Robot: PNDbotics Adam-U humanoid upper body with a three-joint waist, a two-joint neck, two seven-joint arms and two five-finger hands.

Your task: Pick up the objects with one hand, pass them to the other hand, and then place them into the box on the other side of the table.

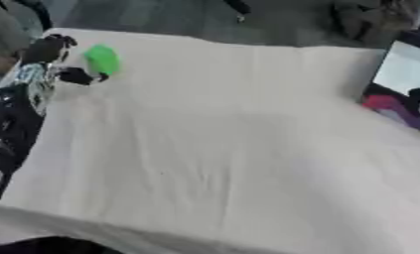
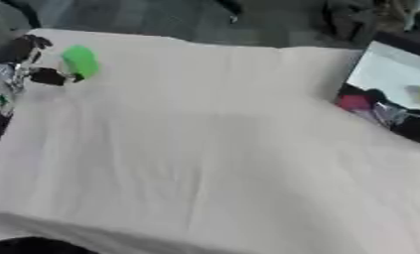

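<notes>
- At ten o'clock we see our left hand [image 1: 58,63] near the table's [image 1: 222,149] far-left edge, fingers open beside a green object [image 1: 102,59].
- At three o'clock, a box [image 2: 388,74] overhangs the right edge.
- Between them lies open cloth.
- Our right hand shows at the far right.
</notes>
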